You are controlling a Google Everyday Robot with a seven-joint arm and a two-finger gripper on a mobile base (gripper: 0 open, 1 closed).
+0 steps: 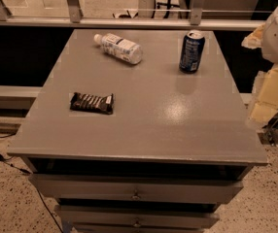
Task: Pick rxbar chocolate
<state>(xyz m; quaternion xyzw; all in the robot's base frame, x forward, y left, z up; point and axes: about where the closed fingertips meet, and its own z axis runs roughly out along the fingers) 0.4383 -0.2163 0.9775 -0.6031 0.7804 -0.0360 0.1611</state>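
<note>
Grey worktop [144, 125]: rxbar chocolate [92, 103] flat, centre-left. Bottle [118, 47] on its side upper left, blue can [192, 51] upright upper right, contents unclear. End effector [270, 98] at right edge, fully open.

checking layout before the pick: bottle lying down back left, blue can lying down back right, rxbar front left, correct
No: the camera view shows the blue can standing upright. The bottle and rxbar are as said; the hand hangs right of the table.

Pincer [270, 98] hangs right of table [178, 130]; rxbar chocolate [92, 103] front-left.
</note>
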